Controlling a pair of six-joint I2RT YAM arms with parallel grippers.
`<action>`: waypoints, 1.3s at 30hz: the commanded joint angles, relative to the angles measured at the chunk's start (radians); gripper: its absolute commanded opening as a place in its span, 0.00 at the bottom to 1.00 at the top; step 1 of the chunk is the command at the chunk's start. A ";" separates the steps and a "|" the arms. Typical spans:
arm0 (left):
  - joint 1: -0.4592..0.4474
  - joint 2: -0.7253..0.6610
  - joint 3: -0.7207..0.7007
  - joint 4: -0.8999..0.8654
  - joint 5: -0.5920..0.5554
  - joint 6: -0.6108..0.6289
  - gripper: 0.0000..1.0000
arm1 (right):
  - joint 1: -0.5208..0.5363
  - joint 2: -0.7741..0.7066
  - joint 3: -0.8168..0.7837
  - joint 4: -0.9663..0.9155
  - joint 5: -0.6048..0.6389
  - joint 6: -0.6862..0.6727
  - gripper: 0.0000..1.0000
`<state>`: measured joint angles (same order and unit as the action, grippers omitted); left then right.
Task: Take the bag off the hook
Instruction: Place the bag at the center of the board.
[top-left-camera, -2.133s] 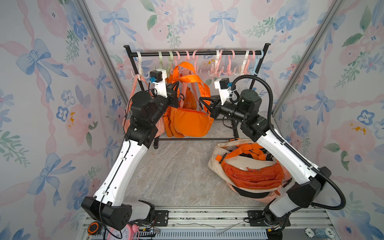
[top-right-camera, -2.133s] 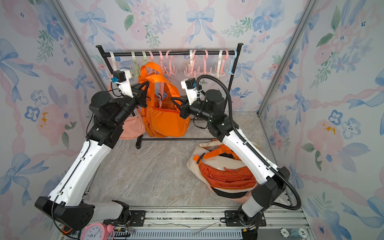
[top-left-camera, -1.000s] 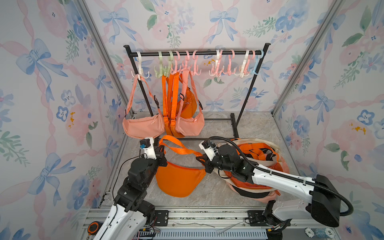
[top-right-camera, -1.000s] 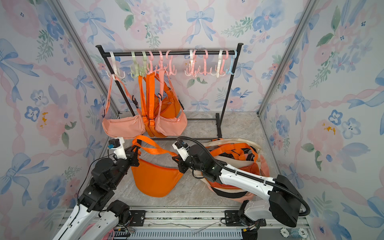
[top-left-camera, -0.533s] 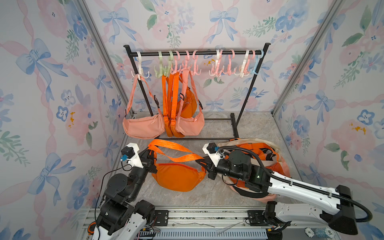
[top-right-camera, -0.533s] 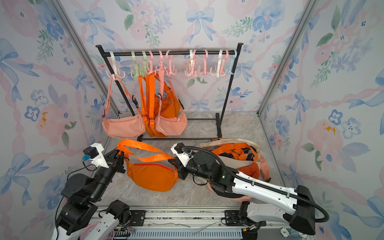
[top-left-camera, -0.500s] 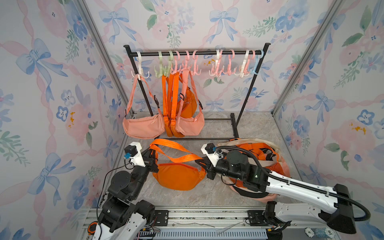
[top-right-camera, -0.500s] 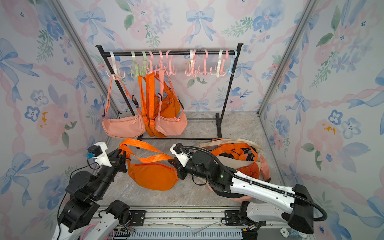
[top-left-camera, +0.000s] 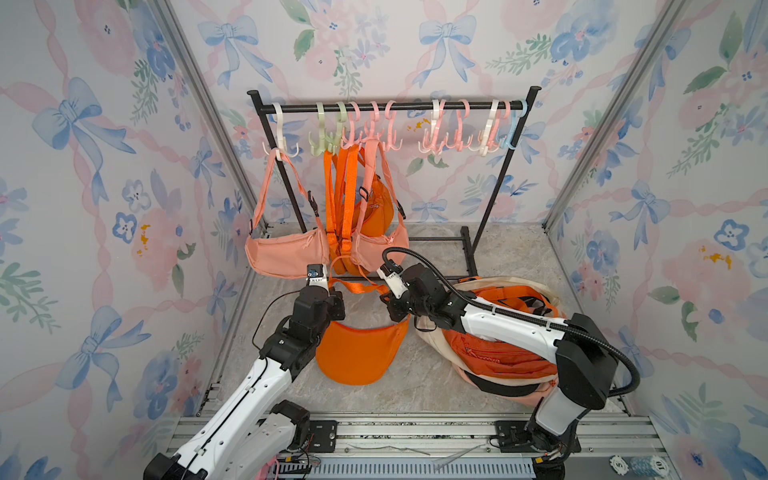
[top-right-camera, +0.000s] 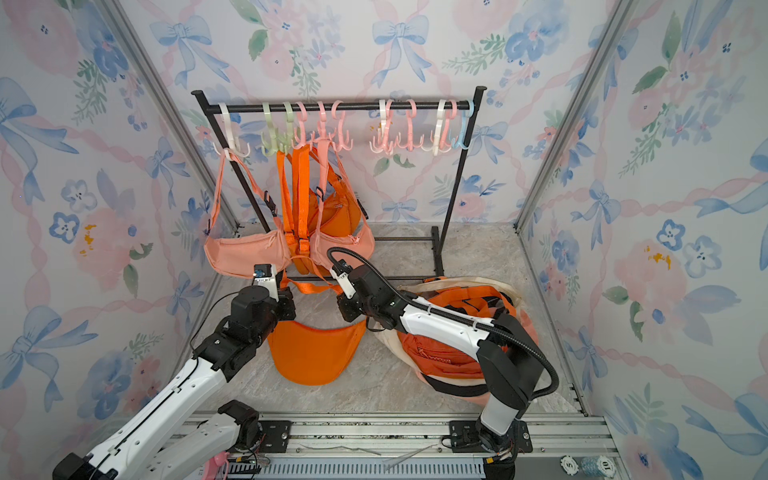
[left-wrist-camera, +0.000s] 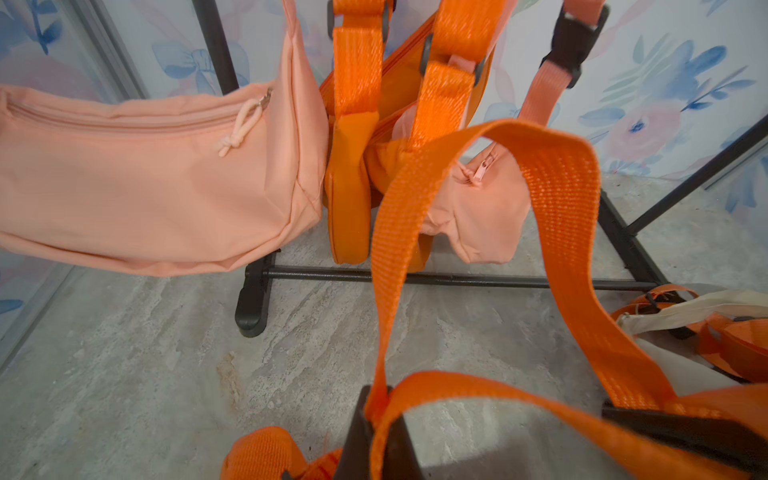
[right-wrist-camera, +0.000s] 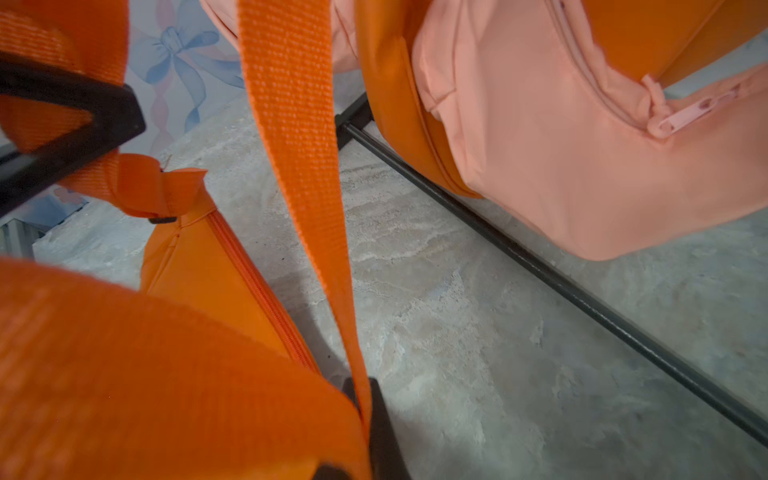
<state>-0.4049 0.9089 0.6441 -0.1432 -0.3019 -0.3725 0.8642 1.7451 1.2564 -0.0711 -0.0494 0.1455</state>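
Note:
An orange bag (top-left-camera: 359, 353) (top-right-camera: 316, 353) is off the rack and sags low over the stone floor between my two arms. Its orange strap (top-left-camera: 357, 286) loops up between the grippers. My left gripper (top-left-camera: 336, 300) (left-wrist-camera: 380, 415) is shut on the strap at the bag's left end. At the right end my right gripper (top-left-camera: 390, 300) (right-wrist-camera: 362, 401) is also shut on the strap. The zip of the bag (right-wrist-camera: 257, 291) shows in the right wrist view. The hooks (top-left-camera: 390, 139) hang in a row from the black rail (top-left-camera: 415, 107) behind; several are bare.
Two peach bags (top-left-camera: 286, 253) (top-left-camera: 380, 249) and orange bags (top-left-camera: 345, 208) hang on the left half of the rack. A pile of orange and cream bags (top-left-camera: 503, 332) lies on the floor under the right arm. The rack's base bar (left-wrist-camera: 457, 280) runs just beyond the grippers.
Both grippers have kept their hold on the strap. They have moved from near the front rail back toward the rack, and the bag's body now sags lower between them.

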 joint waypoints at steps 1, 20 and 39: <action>0.006 0.088 -0.012 0.112 -0.042 -0.061 0.00 | -0.055 0.077 0.070 -0.039 -0.060 0.027 0.00; 0.063 0.427 -0.080 0.310 -0.058 -0.150 0.57 | -0.174 0.239 0.072 -0.033 0.029 0.079 0.60; 0.021 0.177 0.230 0.267 0.197 0.074 0.75 | -0.180 -0.057 0.018 0.000 0.010 0.014 0.87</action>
<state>-0.3721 1.0698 0.7609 0.1005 -0.2058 -0.3759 0.6941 1.7283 1.3029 -0.0937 -0.0246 0.1856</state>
